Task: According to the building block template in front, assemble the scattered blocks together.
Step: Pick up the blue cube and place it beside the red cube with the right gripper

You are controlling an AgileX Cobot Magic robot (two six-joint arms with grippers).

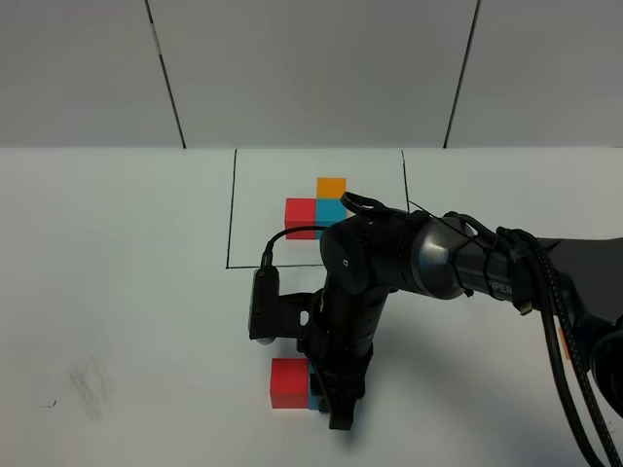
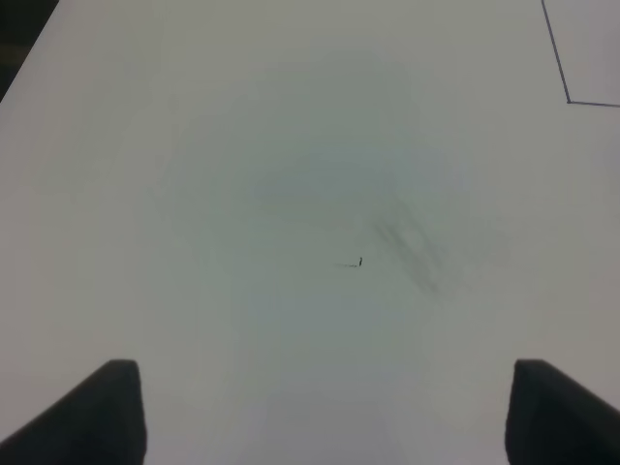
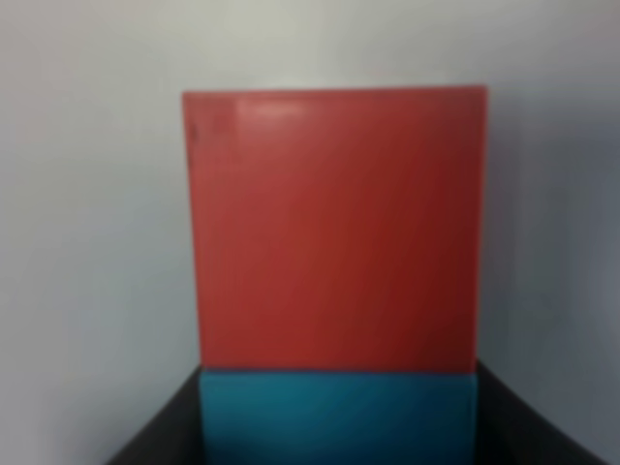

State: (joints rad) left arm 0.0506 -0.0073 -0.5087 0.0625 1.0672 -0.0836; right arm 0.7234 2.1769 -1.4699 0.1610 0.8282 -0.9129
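I am on the 2nd of 3 placements. The right tool (image 1: 336, 404) reaches across the middle of the desk (image 1: 117, 292) and points down near its front edge. There the red block (image 1: 288, 381) sits with the blue block (image 3: 339, 417) touching its right side. That is the same red-blue pairing the building block template (image 1: 318, 209) shows inside its black-line frame farther back. In the right wrist view the blue block fills the gap between the 2 dark fingers (image 3: 170, 446), so I read this tool as clamped on it. The block looks to be down on the desk and flush against the red one. The left tool (image 2: 334, 417) has its fingers wide apart over bare desk and holds nothing. I cannot find the orange block – the arm may be hiding it. By my judgement the red-blue joint is made. The next move calls for letting go without nudging the pair and lifting straight up. After that comes fetching the orange block and setting it against the far side of the blue one – as the template has it, to close the L.
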